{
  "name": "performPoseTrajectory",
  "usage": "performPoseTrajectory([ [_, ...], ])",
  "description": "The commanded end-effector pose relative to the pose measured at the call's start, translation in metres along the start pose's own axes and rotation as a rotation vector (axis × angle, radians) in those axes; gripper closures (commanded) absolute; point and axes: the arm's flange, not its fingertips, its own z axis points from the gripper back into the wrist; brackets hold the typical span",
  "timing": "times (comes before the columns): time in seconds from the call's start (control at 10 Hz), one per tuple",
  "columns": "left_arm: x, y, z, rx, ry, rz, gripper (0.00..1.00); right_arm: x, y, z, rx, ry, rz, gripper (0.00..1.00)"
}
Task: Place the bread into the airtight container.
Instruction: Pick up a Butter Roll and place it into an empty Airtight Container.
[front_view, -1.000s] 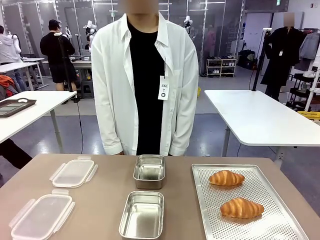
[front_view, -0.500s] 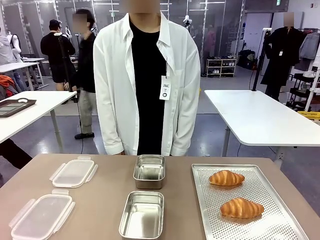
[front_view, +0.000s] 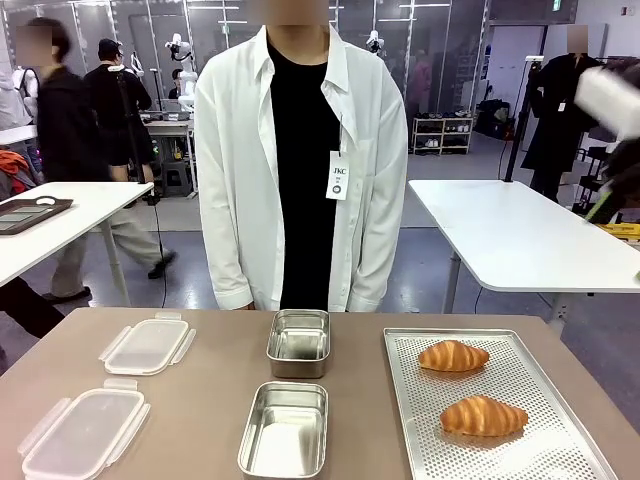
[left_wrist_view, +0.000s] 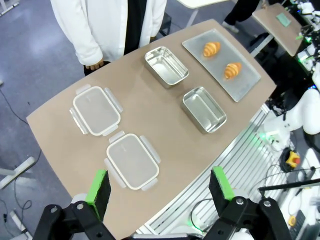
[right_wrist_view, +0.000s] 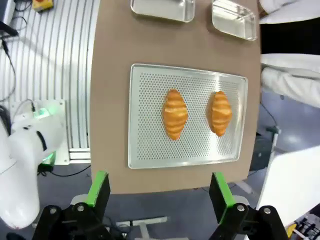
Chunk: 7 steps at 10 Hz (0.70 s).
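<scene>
Front view across the brown desk (front_view: 200, 390), a person (front_view: 300, 150) in a white shirt at its far edge: a perforated tray (front_view: 560, 455) at right, two empty steel containers (front_view: 298, 342) (front_view: 285, 430) at centre, two plastic lids (front_view: 147, 346) (front_view: 83, 432) at left, and two croissants (front_view: 453, 355) (front_view: 483, 416) lying on the tray. Wrist views show left fingers (left_wrist_view: 98, 189) and right fingers (right_wrist_view: 99, 187) spread wide, grasping nothing.

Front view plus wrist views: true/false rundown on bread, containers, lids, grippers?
1. The far croissant and near croissant lie on the perforated tray. True.
2. A steel container holds bread. False: the near steel container and far steel container are both empty.
3. The near lid and far lid lie on the table, off the containers. True.
4. One gripper is shut on a croissant. False: the right gripper and left gripper are both open, holding nothing.
</scene>
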Motion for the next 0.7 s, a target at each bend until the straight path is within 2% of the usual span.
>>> performPoseTrajectory([
  [0.0,0.001,-0.001,0.001,-0.002,0.004,-0.017,0.0,-0.001,-0.008,-0.051,-0.052,0.049,-0.021,0.0],
  [0.2,0.001,-0.001,0.001,-0.002,0.004,-0.017,0.0,-0.004,-0.018,-0.09,-0.066,0.088,-0.054,0.0],
  [0.3,0.001,-0.001,0.001,-0.002,0.004,-0.017,0.0,-0.008,-0.025,-0.11,-0.033,0.109,-0.058,0.0],
  [0.6,0.001,-0.001,0.001,-0.002,0.004,-0.017,0.0,-0.02,-0.041,-0.14,-0.015,0.078,-0.109,0.0],
])
